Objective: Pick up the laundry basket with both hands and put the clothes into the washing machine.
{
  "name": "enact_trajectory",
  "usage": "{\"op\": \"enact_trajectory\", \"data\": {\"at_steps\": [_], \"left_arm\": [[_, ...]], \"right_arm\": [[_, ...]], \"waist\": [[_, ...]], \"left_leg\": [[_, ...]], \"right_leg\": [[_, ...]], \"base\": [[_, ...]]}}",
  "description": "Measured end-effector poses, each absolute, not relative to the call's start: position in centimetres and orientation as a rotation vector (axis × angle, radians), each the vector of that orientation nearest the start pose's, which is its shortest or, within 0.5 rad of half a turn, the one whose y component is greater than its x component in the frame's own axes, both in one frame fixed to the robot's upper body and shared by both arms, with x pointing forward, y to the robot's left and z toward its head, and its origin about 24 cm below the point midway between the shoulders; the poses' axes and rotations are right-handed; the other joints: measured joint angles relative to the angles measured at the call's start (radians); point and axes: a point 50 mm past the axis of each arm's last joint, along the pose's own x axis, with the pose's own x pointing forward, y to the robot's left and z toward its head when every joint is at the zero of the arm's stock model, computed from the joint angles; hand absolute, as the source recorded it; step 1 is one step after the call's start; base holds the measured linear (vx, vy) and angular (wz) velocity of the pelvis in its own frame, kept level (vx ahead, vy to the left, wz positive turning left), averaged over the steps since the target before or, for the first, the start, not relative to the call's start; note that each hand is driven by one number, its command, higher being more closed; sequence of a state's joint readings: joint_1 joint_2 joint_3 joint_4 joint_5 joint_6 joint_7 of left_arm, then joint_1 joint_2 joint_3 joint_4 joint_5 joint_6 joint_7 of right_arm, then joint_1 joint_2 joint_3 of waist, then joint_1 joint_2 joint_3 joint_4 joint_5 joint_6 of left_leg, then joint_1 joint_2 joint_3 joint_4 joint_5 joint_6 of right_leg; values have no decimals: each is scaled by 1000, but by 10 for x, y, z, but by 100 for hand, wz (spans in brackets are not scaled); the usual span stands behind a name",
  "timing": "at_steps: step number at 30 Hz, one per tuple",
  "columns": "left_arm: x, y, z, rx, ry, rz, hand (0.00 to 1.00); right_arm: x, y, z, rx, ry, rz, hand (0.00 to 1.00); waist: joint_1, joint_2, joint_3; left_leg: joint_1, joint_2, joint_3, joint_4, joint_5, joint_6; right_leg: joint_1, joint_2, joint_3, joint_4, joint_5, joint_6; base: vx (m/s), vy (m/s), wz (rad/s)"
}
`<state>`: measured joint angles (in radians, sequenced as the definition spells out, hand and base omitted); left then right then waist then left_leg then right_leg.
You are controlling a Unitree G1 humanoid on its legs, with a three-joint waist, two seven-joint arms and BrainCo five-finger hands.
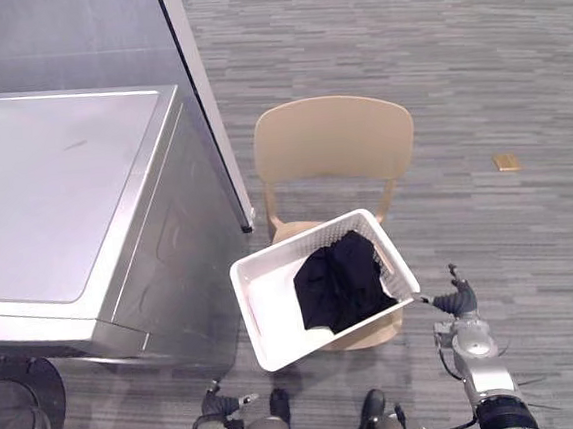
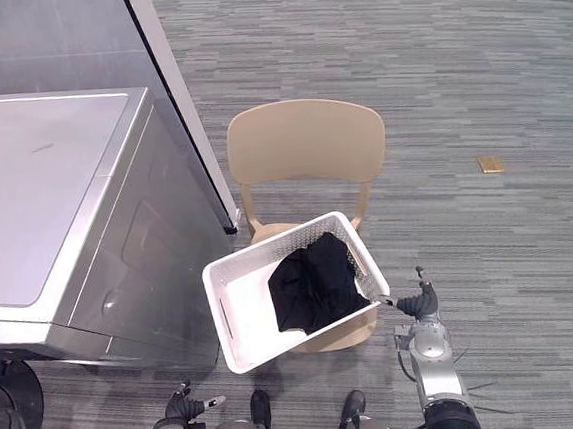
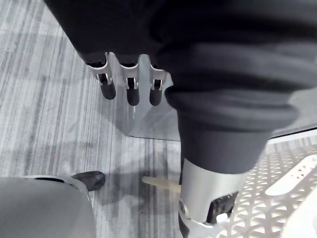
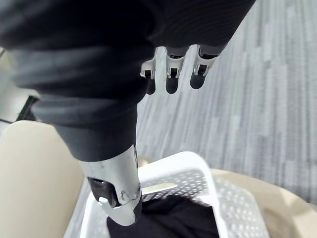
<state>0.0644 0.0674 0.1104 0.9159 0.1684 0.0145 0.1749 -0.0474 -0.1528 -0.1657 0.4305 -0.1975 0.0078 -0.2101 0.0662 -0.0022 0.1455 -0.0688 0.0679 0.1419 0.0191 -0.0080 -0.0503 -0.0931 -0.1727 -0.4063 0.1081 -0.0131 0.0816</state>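
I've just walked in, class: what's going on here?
A robot is setting up to lift a white basket of black clothes, which sits on a beige chair beside the washing machine. Its open right hand is close to the basket's near right corner, though I cannot tell whether it touches. Its open left hand is low and away from the basket. The basket is not yet lifted.
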Motion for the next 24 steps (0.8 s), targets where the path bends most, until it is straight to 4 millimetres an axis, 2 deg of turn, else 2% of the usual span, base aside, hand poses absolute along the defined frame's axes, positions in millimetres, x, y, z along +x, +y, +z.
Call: {"op": "enact_trajectory", "data": {"at_steps": [2, 5, 7, 10, 11, 13, 14, 17, 20, 24], "left_arm": [[124, 206, -145, 269, 987, 226, 0], [118, 210, -146, 292, 1001, 216, 0], [114, 213, -147, 300, 1012, 218, 0], [117, 216, -145, 310, 998, 222, 0], [121, 217, -143, 313, 979, 223, 0], [130, 218, -139, 309, 944, 228, 0], [136, 218, -137, 298, 920, 235, 0], [147, 219, -130, 273, 867, 256, 0], [157, 221, -124, 248, 819, 293, 0], [172, 219, -116, 221, 763, 308, 0]], "right_arm": [[246, -226, -22, -426, 311, -256, 0], [254, -217, -18, -529, 287, -135, 0], [267, -211, -14, -617, 265, -43, 0], [297, -207, -6, -749, 265, 50, 0], [311, -207, 5, -816, 238, 68, 0], [332, -209, 25, -892, 201, 68, 0], [343, -214, 35, -933, 194, 53, 0], [361, -224, 57, -1004, 189, 7, 0], [375, -226, 75, -1026, 175, -43, 0], [387, -231, 99, -1042, 144, -115, 0]], "waist": [[3, -2, -1], [6, -3, -12], [3, -2, -12], [20, -7, 8], [40, -4, 37], [61, 6, 94], [76, 20, 127], [107, 44, 195], [118, 50, 259], [136, 54, 278]], "left_leg": [[12, 0, -6, -20, 6, -6], [12, -5, -18, -32, 11, -9], [6, -9, -33, -57, 33, -7], [-50, -9, -60, -50, 55, -9], [-77, -9, -66, -36, 61, -9], [-120, -9, -78, -4, 61, -8], [-149, -10, -97, 17, 62, -7], [-215, -16, -126, 50, 72, -5], [-271, -21, -145, 52, 98, -4], [-369, -23, -164, 30, 128, -16]], "right_leg": [[18, 13, -4, -12, 6, -4], [25, 19, -7, -26, 7, -3], [18, 18, -26, -26, 8, -4], [-23, 17, -48, -20, 15, -15], [-46, 16, -53, -13, 20, -21], [-80, 9, -57, 13, 21, -23], [-91, 7, -63, 21, 20, -24], [-153, -10, -60, 85, 4, -36], [-224, -30, -62, 151, -15, -43], [-354, -54, -63, 227, -40, -50]], "base": [[1, -14, 9], [4, 9, 9], [18, 1, 26], [-25, 7, 29], [-29, 5, 14], [-112, 11, 22], [-147, 13, 34], [-164, 24, 35], [-124, -14, 20], [-119, -52, 18]]}}
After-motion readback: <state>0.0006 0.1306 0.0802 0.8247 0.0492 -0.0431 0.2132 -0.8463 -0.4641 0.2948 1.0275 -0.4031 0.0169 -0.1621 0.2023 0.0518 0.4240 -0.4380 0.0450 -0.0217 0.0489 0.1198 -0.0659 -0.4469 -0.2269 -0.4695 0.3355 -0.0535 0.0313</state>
